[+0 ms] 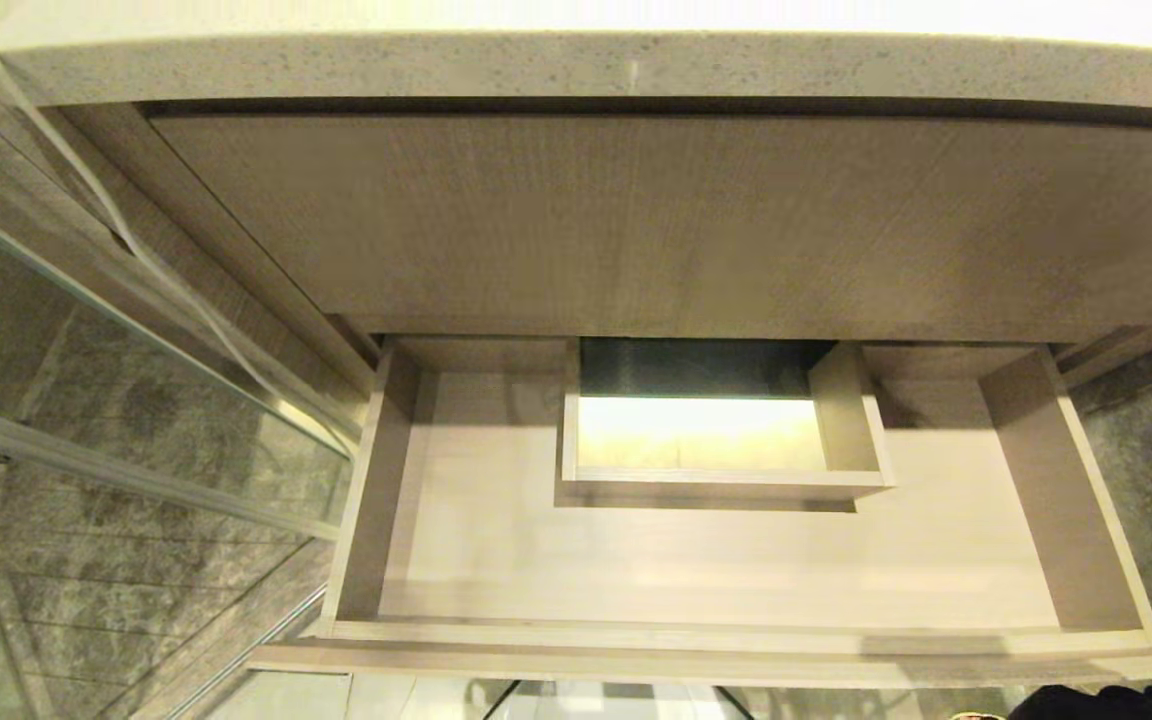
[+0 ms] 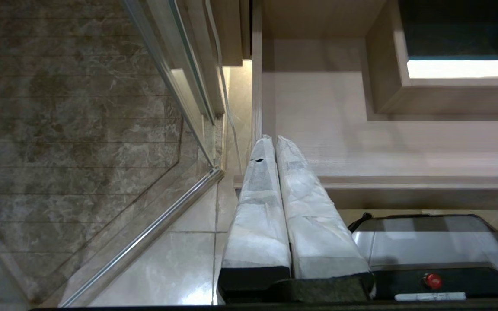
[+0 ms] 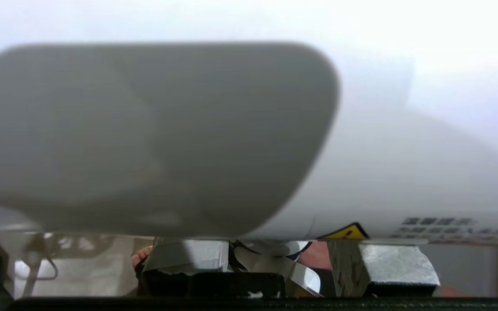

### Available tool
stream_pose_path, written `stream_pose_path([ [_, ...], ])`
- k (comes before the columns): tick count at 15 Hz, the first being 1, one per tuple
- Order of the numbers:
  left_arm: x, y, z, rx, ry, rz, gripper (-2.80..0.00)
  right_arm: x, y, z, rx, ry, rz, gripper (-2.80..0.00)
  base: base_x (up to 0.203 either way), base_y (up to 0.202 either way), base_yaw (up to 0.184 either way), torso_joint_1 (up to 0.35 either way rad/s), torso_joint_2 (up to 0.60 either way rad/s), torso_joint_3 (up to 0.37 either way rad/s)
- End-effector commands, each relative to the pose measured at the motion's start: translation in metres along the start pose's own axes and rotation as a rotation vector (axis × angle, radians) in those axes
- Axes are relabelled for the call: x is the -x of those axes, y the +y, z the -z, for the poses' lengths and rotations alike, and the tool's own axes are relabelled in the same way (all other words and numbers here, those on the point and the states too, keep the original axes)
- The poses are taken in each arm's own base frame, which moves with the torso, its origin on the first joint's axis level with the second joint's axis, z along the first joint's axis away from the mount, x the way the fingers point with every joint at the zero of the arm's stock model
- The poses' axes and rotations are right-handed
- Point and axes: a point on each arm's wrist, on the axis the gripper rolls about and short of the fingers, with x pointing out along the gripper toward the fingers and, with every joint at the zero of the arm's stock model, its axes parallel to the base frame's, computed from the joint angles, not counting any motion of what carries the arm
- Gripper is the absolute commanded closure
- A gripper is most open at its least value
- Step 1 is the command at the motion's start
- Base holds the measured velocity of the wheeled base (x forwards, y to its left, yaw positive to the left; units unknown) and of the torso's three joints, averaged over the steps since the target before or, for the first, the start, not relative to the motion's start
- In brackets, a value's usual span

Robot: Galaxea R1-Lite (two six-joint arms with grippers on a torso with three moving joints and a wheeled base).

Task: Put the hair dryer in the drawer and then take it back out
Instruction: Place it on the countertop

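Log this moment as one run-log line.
drawer: open, no dryer inside | hair dryer: held in right gripper | left gripper: shut, idle by drawer's corner

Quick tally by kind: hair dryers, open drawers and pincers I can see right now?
Hair dryers: 1, the hair dryer, held in the right pincer
Open drawers: 1, the drawer, nothing inside
Pincers: 2, with the left pincer shut
Total: 4

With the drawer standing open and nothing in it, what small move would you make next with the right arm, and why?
Probably bring the right gripper over the open drawer and lower it toward the bare floor beside the boxed cut-out. The hair dryer fills the right wrist view, clamped between the fingers, while the head view shows no dryer in the drawer. The left gripper hangs shut by the drawer's left front corner.
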Motion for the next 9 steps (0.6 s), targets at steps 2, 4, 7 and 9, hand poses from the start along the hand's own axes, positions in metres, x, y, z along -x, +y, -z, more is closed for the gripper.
stream_pose_path([
  [2, 0.0, 0.0, 0.0, 0.001, -0.001, 0.0, 0.0, 0.007, -0.001, -0.002, 0.0, -0.024, 0.017, 0.0, 0.0, 0.0, 0.0, 0.488, -0.49, -0.231],
  [4, 0.0, 0.0, 0.0, 0.0, -0.001, 0.001, 0.0, 0.011, -0.001, -0.002, 0.002, -0.04, 0.029, 0.0, 0.0, 0.0, 0.0, 0.383, -0.49, -0.245],
  [7, 0.0, 0.0, 0.0, 0.001, 0.001, 0.0, 0.0, 0.015, -0.002, -0.004, 0.001, -0.055, 0.044, 0.0, 0.0, 0.0, 0.0, 0.3, -0.53, -0.241],
  [9, 0.0, 0.0, 0.0, -0.001, -0.001, 0.0, 0.0, 0.016, -0.002, -0.004, -0.013, -0.058, 0.043, 0.0, 0.0, 0.0, 0.0, 0.305, -0.55, -0.258],
])
